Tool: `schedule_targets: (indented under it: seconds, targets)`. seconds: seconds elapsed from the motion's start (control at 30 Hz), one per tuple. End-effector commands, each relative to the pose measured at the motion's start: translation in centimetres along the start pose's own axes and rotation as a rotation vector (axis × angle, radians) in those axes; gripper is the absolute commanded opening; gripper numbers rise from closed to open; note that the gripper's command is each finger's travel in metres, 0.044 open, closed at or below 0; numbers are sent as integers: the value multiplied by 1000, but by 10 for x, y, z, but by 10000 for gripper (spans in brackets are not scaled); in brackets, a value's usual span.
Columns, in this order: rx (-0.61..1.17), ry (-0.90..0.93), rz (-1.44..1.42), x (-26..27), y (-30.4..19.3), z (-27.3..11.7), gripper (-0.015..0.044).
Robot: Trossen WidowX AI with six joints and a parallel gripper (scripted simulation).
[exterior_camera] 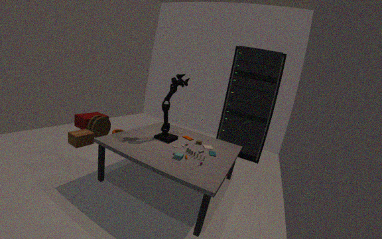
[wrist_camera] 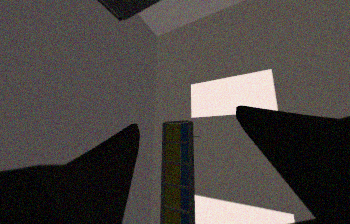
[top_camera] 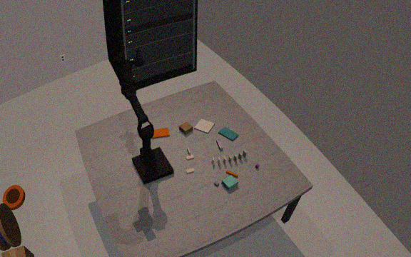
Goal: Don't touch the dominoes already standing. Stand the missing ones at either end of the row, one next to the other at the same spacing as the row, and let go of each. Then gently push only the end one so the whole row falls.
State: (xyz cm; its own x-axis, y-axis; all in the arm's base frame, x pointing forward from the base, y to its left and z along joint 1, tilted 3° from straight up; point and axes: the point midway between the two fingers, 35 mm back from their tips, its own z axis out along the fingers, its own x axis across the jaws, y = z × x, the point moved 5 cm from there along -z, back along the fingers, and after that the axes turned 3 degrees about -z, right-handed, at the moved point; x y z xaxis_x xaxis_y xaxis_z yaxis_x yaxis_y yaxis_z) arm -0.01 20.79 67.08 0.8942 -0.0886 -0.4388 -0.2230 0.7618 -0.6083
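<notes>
The black parallel-jaw gripper (exterior_camera: 188, 79) (wrist_camera: 187, 120), upper centre of the exterior frame, is raised above the grey table (top_camera: 177, 214) (exterior_camera: 144, 156), its fingers wide apart and holding nothing. Right of centre in the top frame, small pale upright dominoes (top_camera: 230, 159) (exterior_camera: 195, 153) form a spaced row; an orange bar (top_camera: 232, 173) (exterior_camera: 186, 157) lies nearby.

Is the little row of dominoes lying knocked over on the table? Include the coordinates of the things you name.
No, the row of dominoes (top_camera: 230, 159) (exterior_camera: 195, 154) is standing upright in a spaced line.
</notes>
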Motion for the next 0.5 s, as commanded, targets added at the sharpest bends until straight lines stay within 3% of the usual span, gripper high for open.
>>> schedule_targets:
  seconds: [0.0, 0.17, 0.47]
  targets:
    - [-2, 1, -3, 0, 1, 0, 426]
    - [-67, 31, -97, 17, 30, 8, 440]
    - [-262, 174, -277, 93, 104, 23, 440]
